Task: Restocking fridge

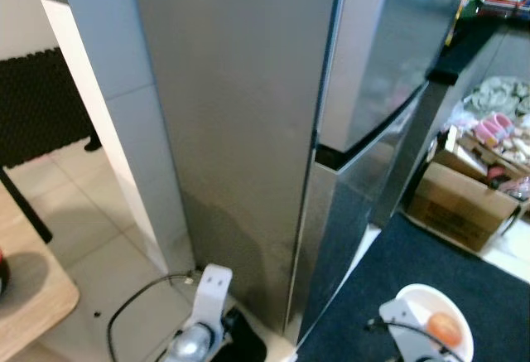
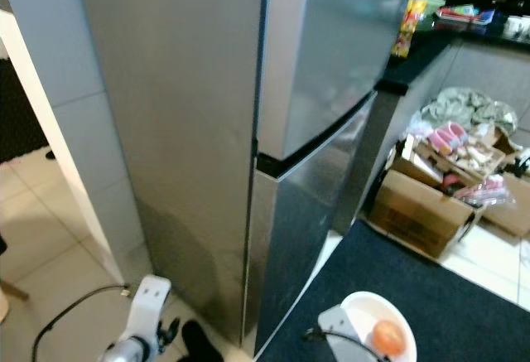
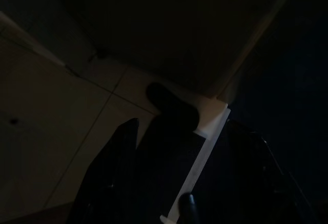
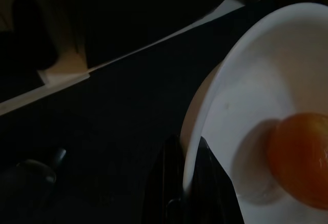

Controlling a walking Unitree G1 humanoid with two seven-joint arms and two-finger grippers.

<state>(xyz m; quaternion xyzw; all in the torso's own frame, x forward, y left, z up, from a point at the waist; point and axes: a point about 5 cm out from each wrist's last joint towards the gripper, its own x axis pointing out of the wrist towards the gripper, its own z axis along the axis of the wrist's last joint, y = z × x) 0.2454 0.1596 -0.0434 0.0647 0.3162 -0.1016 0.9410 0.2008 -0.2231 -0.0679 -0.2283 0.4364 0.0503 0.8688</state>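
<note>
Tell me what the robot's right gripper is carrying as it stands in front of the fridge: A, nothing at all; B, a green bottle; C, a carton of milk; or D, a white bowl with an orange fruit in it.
D: the right gripper is pinched on the rim of a white bowl that holds an orange fruit, low in front of the closed fridge.

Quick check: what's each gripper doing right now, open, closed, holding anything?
Left gripper: open, empty, hanging low by the fridge.
Right gripper: closed on the white bowl rim; orange fruit inside.
</note>
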